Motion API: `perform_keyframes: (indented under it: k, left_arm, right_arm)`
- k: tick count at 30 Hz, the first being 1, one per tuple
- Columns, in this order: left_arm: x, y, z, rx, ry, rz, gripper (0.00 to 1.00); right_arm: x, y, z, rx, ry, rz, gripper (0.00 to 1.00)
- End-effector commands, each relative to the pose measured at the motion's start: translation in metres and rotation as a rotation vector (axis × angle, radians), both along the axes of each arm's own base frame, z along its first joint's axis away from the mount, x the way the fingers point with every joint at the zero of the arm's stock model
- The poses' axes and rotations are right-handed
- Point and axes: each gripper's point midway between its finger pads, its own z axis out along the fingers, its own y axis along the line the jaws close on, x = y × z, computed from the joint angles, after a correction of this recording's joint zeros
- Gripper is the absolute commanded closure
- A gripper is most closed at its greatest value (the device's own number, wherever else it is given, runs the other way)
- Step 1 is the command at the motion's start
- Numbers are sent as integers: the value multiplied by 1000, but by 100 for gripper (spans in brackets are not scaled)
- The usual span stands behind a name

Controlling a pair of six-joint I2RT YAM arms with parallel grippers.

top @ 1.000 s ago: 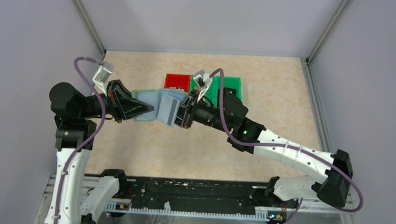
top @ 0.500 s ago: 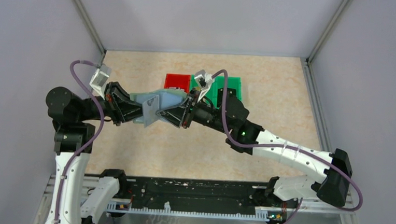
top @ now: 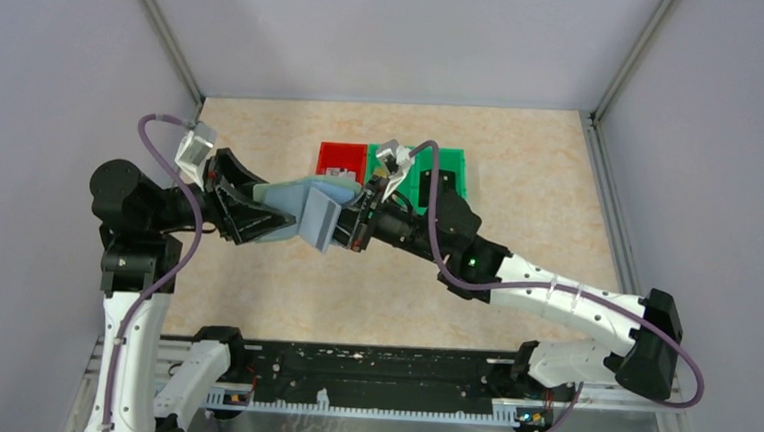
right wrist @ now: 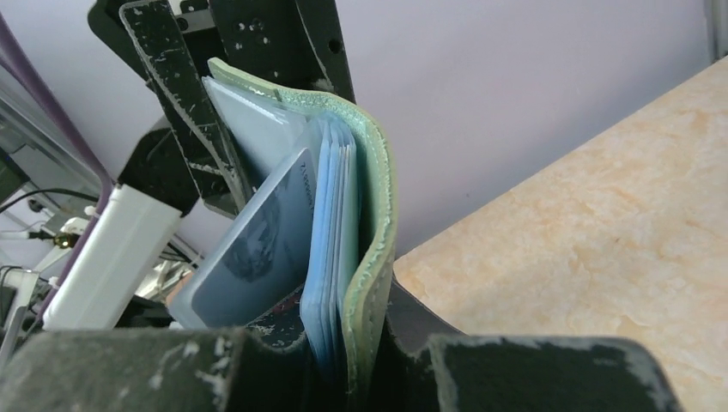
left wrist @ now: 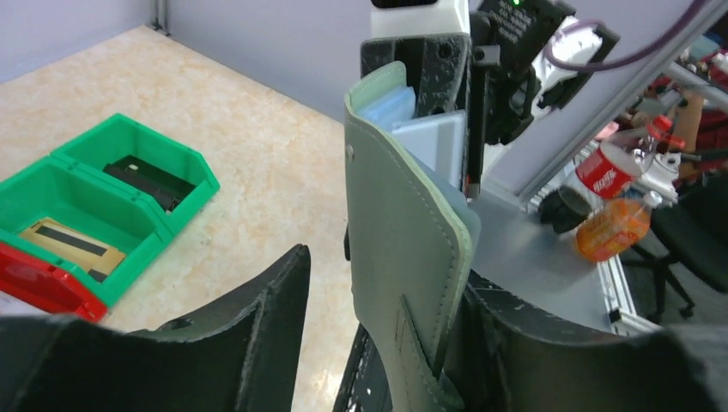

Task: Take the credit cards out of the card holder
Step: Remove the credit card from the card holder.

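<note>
The card holder [top: 303, 209] is held up off the surface [top: 540, 196], between the two arms and on the near side of the bins. The right hand [right wrist: 335, 343] is clenched on it: in the right wrist view the grey-green cover and the stack of pale blue-grey pockets [right wrist: 330, 257] run down between its two dark fingers, which press against them from both sides. One of the credit cards [right wrist: 249, 249], grey-blue with a faint round mark, sticks out of the pockets at a slant, its far corner leaning away from the cover. The left hand [left wrist: 386, 292] is released, with its fingers spread wide. In the left wrist view the holder stands upright in the gap between them, leaning against the finger on the right of that picture and well apart from the other. Its closing tab [left wrist: 421, 343] hangs down along the outside of the cover. Behind the arms a red bin [top: 342, 156] and two green bins [top: 451, 167] stand side by side on the surface. A dark card [left wrist: 154, 176] lies flat in one green bin and a tan card [left wrist: 73, 245] with a dark stripe in the other. What the red bin holds cannot be made out.
</note>
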Motion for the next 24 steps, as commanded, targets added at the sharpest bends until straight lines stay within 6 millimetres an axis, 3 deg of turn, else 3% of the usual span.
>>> perform_keyframes:
  k: [1,6,10,13,17,24]
  left_arm:
    - [11,5,7,44,-70,80,36]
    - [4,3,8,29,-70,48,29]
    - [6,6,5,33,-159,116,20]
    - [12,11,-8,77,-251,168,17]
    - [13,12,-34,127,-253,150,15]
    - [8,10,-39,120,-256,128,14]
  right_arm:
    - [-5,-25,42,77,-76,-59,100]
    - [10,-33,36,-12,-72,-152,100]
    - [27,-26,34,-110,-28,-243,100]
    - [35,-18,16,-326,-42,-355,100]
    - [41,-15,5,-494,-109,-443,100]
    - [40,-16,7,-625,-199,-530,100]
